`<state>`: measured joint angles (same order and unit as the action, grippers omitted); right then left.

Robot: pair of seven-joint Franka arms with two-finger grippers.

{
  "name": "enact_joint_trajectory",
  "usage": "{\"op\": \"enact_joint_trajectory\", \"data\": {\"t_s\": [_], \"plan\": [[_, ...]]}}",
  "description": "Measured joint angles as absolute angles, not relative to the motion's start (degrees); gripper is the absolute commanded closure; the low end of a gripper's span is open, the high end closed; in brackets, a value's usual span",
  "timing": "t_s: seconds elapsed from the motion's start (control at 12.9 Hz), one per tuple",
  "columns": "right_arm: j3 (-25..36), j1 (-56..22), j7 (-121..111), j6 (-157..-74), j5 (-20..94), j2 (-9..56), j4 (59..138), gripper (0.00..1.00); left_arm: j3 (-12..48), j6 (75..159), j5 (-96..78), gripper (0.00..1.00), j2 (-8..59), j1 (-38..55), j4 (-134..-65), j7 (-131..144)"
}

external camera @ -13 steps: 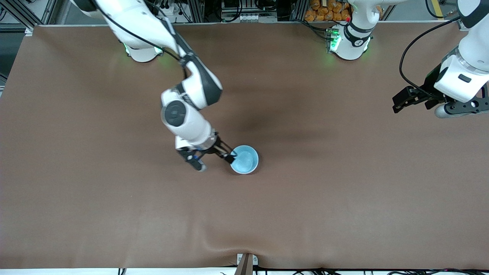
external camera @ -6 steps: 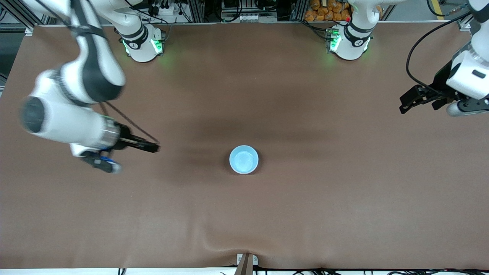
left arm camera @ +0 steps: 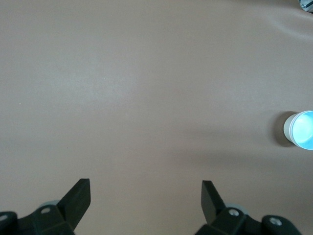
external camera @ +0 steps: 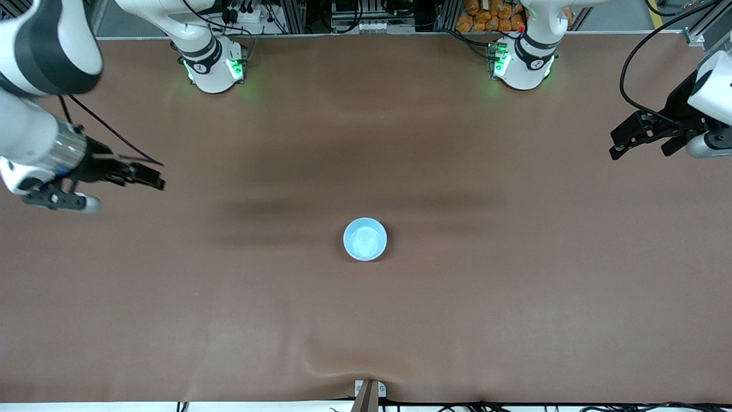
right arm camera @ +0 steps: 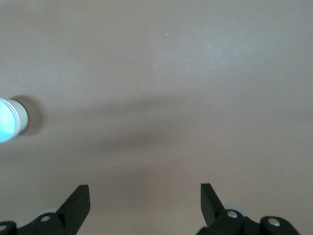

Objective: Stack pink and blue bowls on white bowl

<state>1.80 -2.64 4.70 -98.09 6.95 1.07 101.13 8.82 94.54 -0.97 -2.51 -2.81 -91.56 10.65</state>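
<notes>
The light blue bowl [external camera: 365, 239] stands upright at the middle of the table. In the left wrist view the blue bowl [left arm camera: 304, 129] shows a whitish outer wall [left arm camera: 287, 129] below its rim, as it does in the right wrist view [right arm camera: 7, 120]. I cannot tell whether that wall is the white bowl. No pink bowl shows. My right gripper [external camera: 150, 174] is open and empty in the air over the right arm's end of the table [right arm camera: 145, 192]. My left gripper [external camera: 616, 143] is open and empty over the left arm's end [left arm camera: 145, 188].
The brown table cover [external camera: 514, 286] has a raised wrinkle at the table's near edge [external camera: 343, 372]. A small metal bracket [external camera: 369, 392] sits at that edge. The two arm bases [external camera: 213, 68] [external camera: 523, 63] stand along the table's other long edge.
My right gripper has left the blue bowl's rim, risen and swung away to its end of the table. My left gripper has drawn back a little toward its end. The bowl has not moved.
</notes>
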Motion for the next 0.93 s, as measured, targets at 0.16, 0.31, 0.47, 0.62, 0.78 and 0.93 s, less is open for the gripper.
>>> {"op": "enact_joint_trajectory", "data": {"t_s": [0.16, 0.31, 0.47, 0.62, 0.78, 0.93], "plan": [[1.85, 0.17, -2.23, -95.86, 5.26, -1.36, 100.65, 0.0, 8.82, 94.48, -0.97, 0.0, -2.44, -2.82, -91.58, 10.31], [1.86, 1.34, -4.86, -91.29, 3.38, -2.65, 97.52, 0.0, 8.82, 94.42, -0.97, 0.0, -2.43, -2.82, -91.59, 10.24], [1.74, 1.37, -4.94, -85.4, 2.63, -2.9, 92.7, 0.0, 8.82, 94.25, -0.97, 0.0, -2.42, -2.82, -91.6, 10.24], [1.57, 1.37, -4.93, -82.29, 2.35, -2.91, 89.82, 0.0, 8.81, 94.18, -0.97, 0.0, -2.42, -2.82, -91.6, 10.24], [1.5, 1.37, -4.93, -81.86, 1.53, -2.9, 89.14, 0.0, 8.81, 94.13, -0.97, 0.0, -2.37, -2.82, -91.61, 10.24], [1.44, 1.37, -3.72, -81.7, 1.12, -2.89, 89.12, 0.0, 8.81, 94.1, -0.97, 0.0, -2.28, -2.82, -91.61, 10.24]]}}
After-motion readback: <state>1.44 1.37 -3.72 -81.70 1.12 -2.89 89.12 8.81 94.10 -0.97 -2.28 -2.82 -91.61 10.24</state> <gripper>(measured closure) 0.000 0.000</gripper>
